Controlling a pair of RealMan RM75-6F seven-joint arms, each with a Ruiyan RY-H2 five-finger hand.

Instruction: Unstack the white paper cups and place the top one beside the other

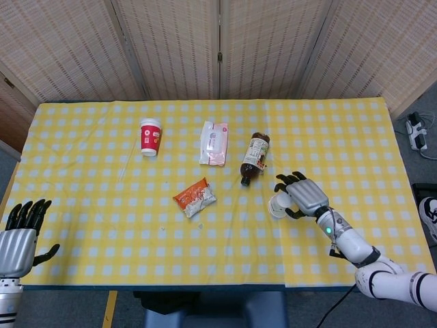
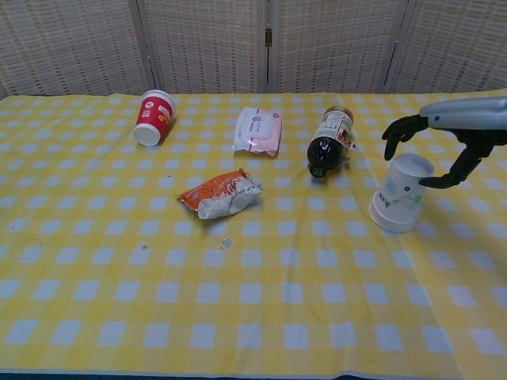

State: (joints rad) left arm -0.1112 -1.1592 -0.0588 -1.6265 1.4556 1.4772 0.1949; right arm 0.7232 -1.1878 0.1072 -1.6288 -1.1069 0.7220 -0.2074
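Observation:
The stacked white paper cups (image 2: 401,193) stand upside down on the yellow checked cloth at the right, also seen as the cups (image 1: 278,203) in the head view. My right hand (image 2: 444,136) hovers just above and behind them, fingers spread and curved around the top without a clear touch; in the head view the right hand (image 1: 303,195) partly covers the cups. My left hand (image 1: 19,229) is open at the table's near left corner, far from them.
A dark bottle (image 2: 330,142) lies just left of the cups. A white packet (image 2: 259,131), an orange snack bag (image 2: 219,193) and a red cup (image 2: 152,117) lie further left. The table edge (image 1: 205,285) runs along the front.

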